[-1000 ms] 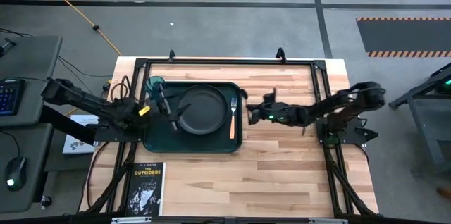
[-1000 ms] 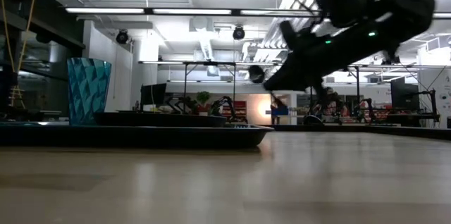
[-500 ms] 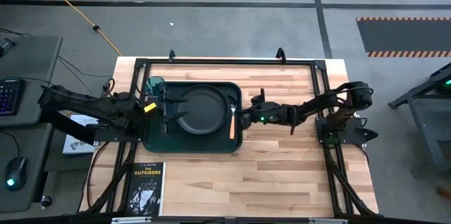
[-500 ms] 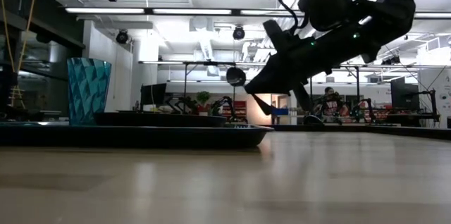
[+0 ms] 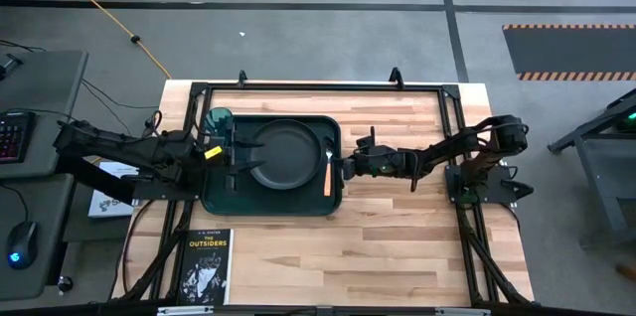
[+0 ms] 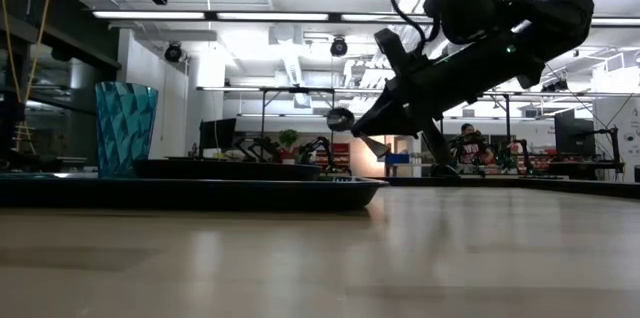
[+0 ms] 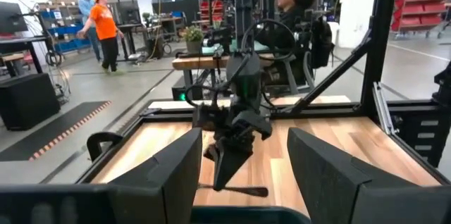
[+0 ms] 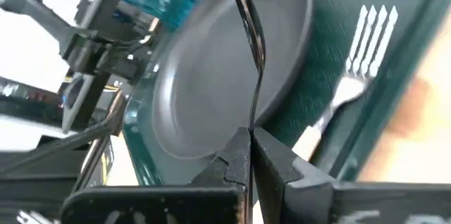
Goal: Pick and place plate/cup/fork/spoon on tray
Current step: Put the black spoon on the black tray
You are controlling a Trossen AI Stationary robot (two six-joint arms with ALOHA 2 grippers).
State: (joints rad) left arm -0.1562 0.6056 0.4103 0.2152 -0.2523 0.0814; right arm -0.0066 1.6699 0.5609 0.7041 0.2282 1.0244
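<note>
The dark green tray (image 5: 221,197) lies left of the table's centre. On it are the dark plate (image 5: 283,154), the teal cup (image 5: 219,119) at its far left corner, and the tan-handled fork (image 5: 328,172) along its right side. My right gripper (image 5: 345,165) is shut on the dark spoon (image 6: 340,118) above the tray's right edge. In the right wrist view the spoon (image 8: 248,20) points over the plate (image 8: 211,76), with the fork's tines (image 8: 370,30) beside it. My left gripper (image 5: 235,153) is open and empty above the tray's left part. My right gripper pinches the spoon partway along its thin handle (image 8: 251,122) between its two fingertips. The fingers come from the table's right, slanting down, and lie along the spoon. The spoon sticks out ahead of them, with its bowl (image 6: 340,118) leading. It is lifted clear of the tray.
A black book with white lettering (image 5: 207,264) lies at the table's near left. A black frame (image 5: 318,87) runs along the table's edges. The bare wooden table (image 5: 397,237) stretches right of the tray and toward the near edge. People show in the room beyond the table.
My right gripper has carried the spoon toward the table's left, up to the tray's right edge, and a little downward. My left gripper has drawn back from over the plate toward the tray's left side and turned straighter.
</note>
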